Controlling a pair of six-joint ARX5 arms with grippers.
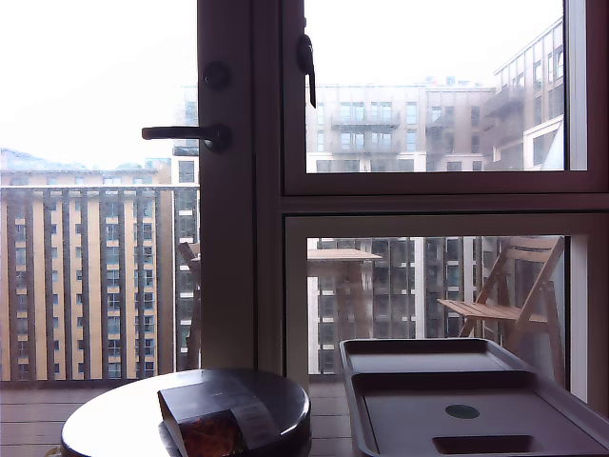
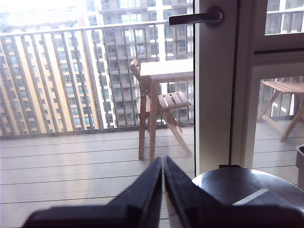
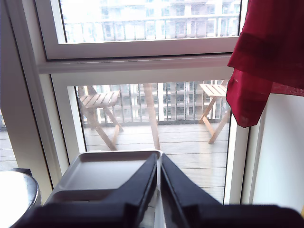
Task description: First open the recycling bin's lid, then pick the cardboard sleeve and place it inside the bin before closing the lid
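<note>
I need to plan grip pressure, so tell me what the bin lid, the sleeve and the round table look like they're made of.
The lid looks like matte grey moulded plastic: a raised rim and a recessed slot.
The cardboard sleeve looks like thin printed card with a dull dark top, a reddish-brown food picture and a visible fold edge.
The round table is dark and glossy and mirrors the sky. It may be lacquered wood or metal.

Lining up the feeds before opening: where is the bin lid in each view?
Exterior view: lid at lower right, closed.
First wrist view: not identifiable; only a grey sliver at the edge.
Second wrist view: lid just beyond my second gripper.
Shared landmark: round table.
</note>
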